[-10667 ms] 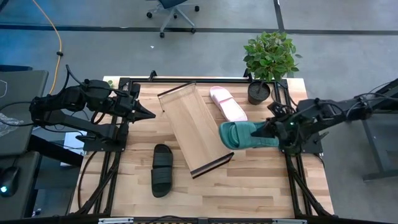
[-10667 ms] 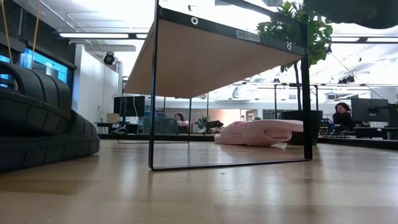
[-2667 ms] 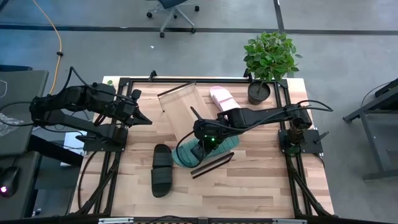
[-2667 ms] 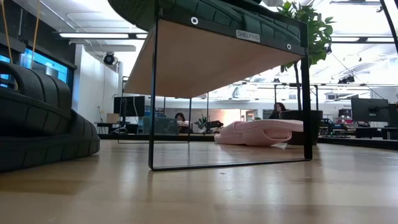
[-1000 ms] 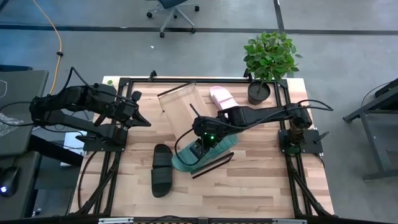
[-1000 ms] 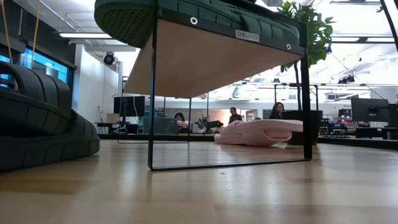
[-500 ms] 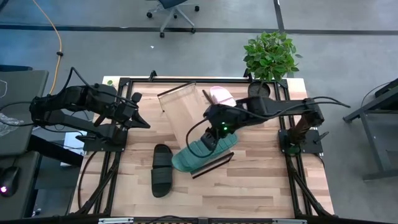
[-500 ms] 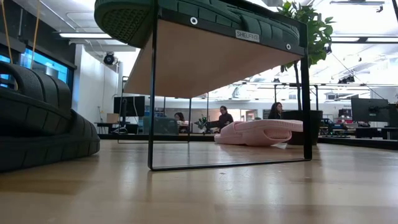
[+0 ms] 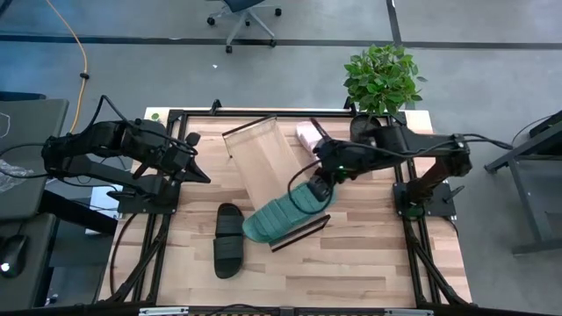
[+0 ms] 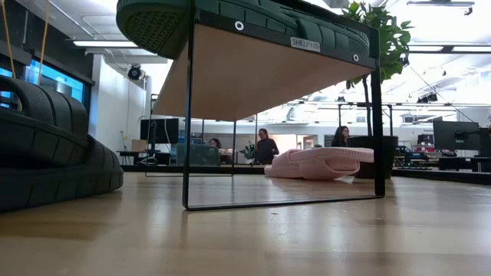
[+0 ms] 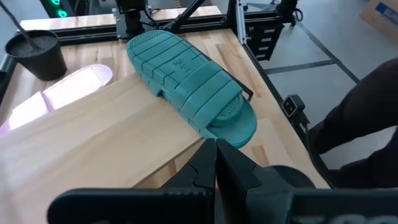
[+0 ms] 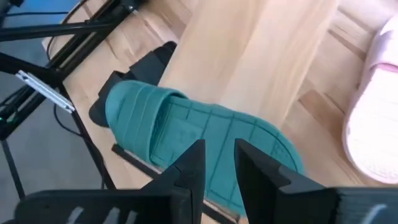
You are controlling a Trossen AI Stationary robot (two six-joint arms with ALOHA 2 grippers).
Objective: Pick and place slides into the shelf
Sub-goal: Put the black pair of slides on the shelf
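Green slide (image 9: pixel 283 213) lies across the near end of the shelf (image 9: pixel 263 162), toe overhanging toward the black slide (image 9: pixel 228 239) on the counter (image 9: pixel 369 254). Right gripper (image 9: pixel 321 183) hangs above its heel, fingers parted, holding nothing. Pink slide (image 9: pixel 306 132) lies beside the shelf. Left gripper (image 9: pixel 200 173), closed and empty, waits at the counter's left edge.

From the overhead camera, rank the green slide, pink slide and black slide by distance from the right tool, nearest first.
Measured from the right tool:
1. Green slide, just beside it, lying across the shelf's near end.
2. Pink slide, on the table by the plant side, partly hidden by the arm.
3. Black slide, on the table past the shelf, toward the left arm's side.
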